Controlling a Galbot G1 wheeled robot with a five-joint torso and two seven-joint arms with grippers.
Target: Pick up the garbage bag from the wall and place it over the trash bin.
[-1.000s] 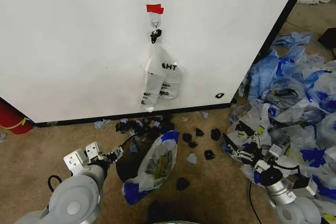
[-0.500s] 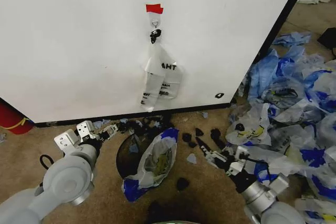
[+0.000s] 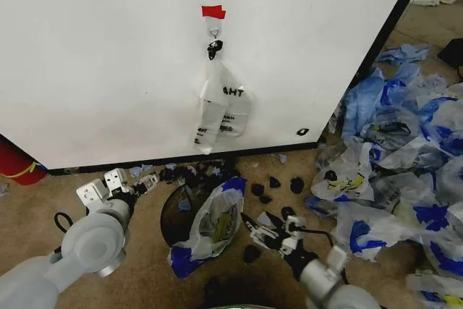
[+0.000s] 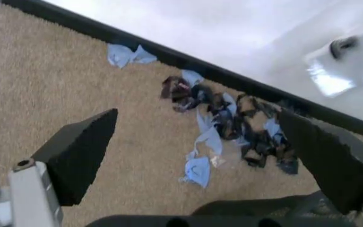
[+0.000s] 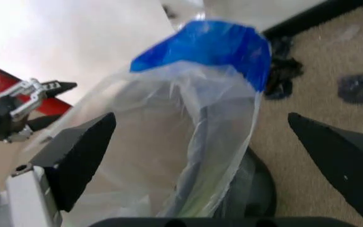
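— Well, what to see on the floor?
— Brown carpet (image 3: 108, 251), with black scraps (image 3: 278, 193) and little blue bits lying about. Heaps of crumpled bags (image 3: 405, 142) over at 3 o'clock.
— And behind all that?
— Big white wall (image 3: 108, 70) with black trim. Red tape (image 3: 213, 11) up at 12 o'clock, a hook (image 3: 214, 32) just under it, and a thin white bag (image 3: 221, 106) with black letters hanging from the hook. Red cylinder (image 3: 13, 161) at 9 o'clock.
— Where to find the garbage bag (image 3: 211, 222)?
— Down at 6 o'clock, blue and see-through, draped over one side of the trash bin (image 3: 172, 222). Well apart from the wall.
— Left gripper (image 3: 148, 181)?
— At 8 o'clock, beside the bin, fingers spread wide, holding nothing.
— Right gripper (image 3: 255, 223)?
— At 5 o'clock, just beside the bag, fingers wide too, pinching nothing.
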